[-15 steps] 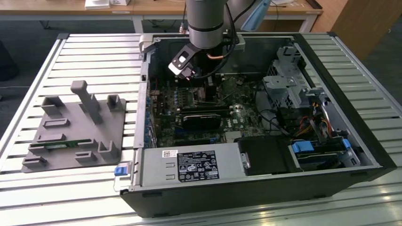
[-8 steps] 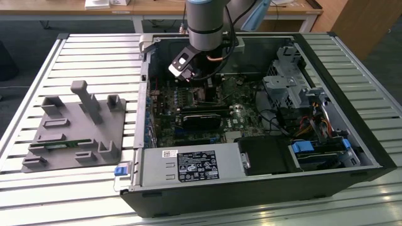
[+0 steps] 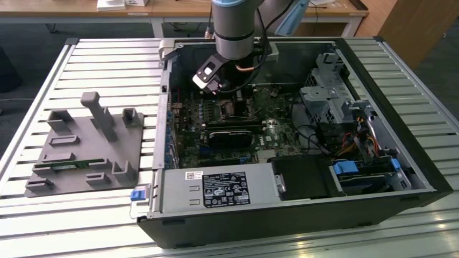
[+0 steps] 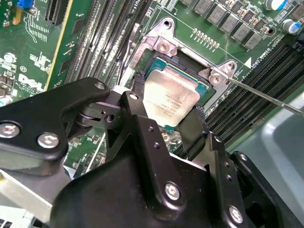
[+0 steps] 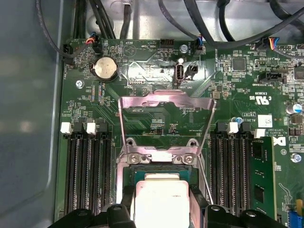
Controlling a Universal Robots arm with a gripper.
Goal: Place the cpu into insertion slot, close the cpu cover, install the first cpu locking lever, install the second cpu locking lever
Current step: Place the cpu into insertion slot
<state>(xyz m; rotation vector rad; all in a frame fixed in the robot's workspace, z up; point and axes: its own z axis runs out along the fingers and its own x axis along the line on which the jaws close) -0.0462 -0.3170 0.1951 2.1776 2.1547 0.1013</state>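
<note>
Gripper (image 4: 167, 108) is closed on the cpu (image 4: 167, 92). In the second wrist view its two black fingers (image 4: 138, 92) clamp opposite edges of the chip, with the pale metallic top facing up. From beside the bench, the arm reaches down into the open computer case (image 3: 391, 70), over the upper part of the motherboard (image 5: 237, 95).

Position of parts:
- The cpu sits directly over the insertion slot (image 4: 187, 64), inside its silvery rim. Whether it is fully seated or just above the contacts cannot be told.
- The cpu cover (image 5: 164, 100) stands swung open on the far side of the slot, with green board visible through its window.
- One thin locking lever (image 4: 266, 97) lies released beside the slot, well clear of the chip.
- Memory slots (image 5: 88, 171) flank the slot on both sides.

Step in hand, as judged: placing the cpu. Recommended practice:
- Keep the chip level and square to the rim; a tilted chip would likely catch one edge.
- Lower it straight, with no sideways slide and no pressing force.
- Match the chip's corners to the frame before letting go.
- Open the fingers only as far as needed, since the slot's metal frame stands just beside them.
</note>
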